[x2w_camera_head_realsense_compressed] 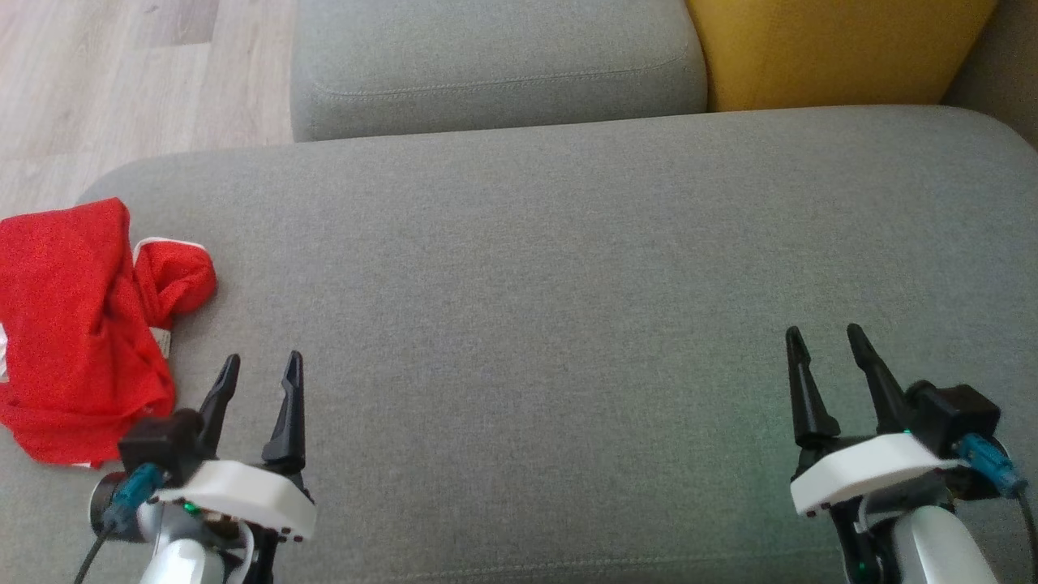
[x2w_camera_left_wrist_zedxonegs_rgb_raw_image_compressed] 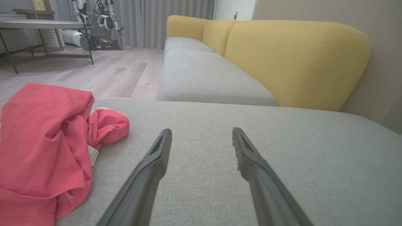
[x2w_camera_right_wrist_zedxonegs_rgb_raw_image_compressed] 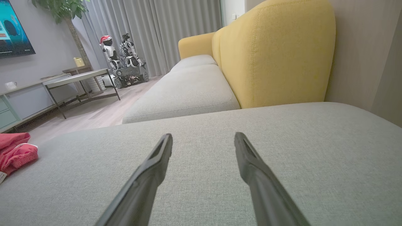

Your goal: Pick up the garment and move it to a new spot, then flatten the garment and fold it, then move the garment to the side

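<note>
Garment (x2w_camera_head_realsense_compressed: 73, 324): red cloth, soft, matt, lightly textured (white edging at one hem). Sofa seat (x2w_camera_head_realsense_compressed: 519, 284): grey woven fabric, matt, fine-grained. Backrest (x2w_camera_left_wrist_zedxonegs_rgb_raw_image_compressed: 295, 62): yellow cloth, stitched seam. Floor (x2w_camera_head_realsense_compressed: 97, 73): pale wood planks. Left claw (x2w_camera_head_realsense_compressed: 263, 358), right claw (x2w_camera_head_realsense_compressed: 823, 329): matt dark plastic, smooth.

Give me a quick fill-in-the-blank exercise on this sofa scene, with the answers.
The left gripper and right gripper both stand ____, holding nothing.
The crumpled red garment lies on the grey seat cushion, nearer the ____ gripper.
The sofa backrest beyond the cushion is ____.
Missing words: open; left; yellow.
</note>
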Controlling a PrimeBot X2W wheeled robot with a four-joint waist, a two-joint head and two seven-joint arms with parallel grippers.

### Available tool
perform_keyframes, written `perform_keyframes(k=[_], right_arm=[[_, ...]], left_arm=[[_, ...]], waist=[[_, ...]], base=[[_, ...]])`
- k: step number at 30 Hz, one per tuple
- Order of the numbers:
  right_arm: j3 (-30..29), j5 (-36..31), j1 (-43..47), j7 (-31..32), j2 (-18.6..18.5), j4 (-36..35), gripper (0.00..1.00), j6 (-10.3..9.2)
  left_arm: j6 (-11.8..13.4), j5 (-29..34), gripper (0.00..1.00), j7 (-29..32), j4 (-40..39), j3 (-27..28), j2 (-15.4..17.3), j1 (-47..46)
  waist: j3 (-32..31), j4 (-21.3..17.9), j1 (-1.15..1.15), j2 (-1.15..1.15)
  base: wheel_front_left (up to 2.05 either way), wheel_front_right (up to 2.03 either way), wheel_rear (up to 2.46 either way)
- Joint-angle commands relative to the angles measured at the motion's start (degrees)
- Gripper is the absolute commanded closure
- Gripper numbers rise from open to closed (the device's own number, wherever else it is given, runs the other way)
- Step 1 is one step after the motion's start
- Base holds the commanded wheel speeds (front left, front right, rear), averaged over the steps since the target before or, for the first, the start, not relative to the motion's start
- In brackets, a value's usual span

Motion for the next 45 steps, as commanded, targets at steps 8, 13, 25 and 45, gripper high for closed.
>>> perform_keyframes(k=[8,13,25,45], right_arm=[[2.3,-5.3,-2.2,-1.2,0.2,-2.3,0.0,-0.04],[2.5,-7.2,-2.1,-1.3,0.3,-2.7,0.0,-0.04],[2.6,-6.9,-2.1,-1.6,0.6,-2.6,0.0,-0.04],[1.9,-6.8,-1.7,-1.4,0.8,-3.1,0.0,-0.04]], left_arm=[[0.9,5.3,0.0,-2.2,-0.9,1.5,1.8,-1.7],[0.9,7.3,0.0,-3.0,-0.3,1.7,1.7,-1.5],[0.8,9.0,0.0,-4.0,1.0,2.4,1.5,-1.8],[0.6,7.7,0.0,-4.0,1.6,3.3,1.0,-2.7]], waist=[[-0.3,-0.1,0.0,0.0],[-0.4,-0.1,0.0,0.0],[-0.4,0.1,0.0,0.0],[-0.1,3.3,0.0,0.0]], base=[[0.0,0.0,0.0],[0.0,0.0,0.0],[0.0,0.0,0.0],[0.0,0.0,0.0]])
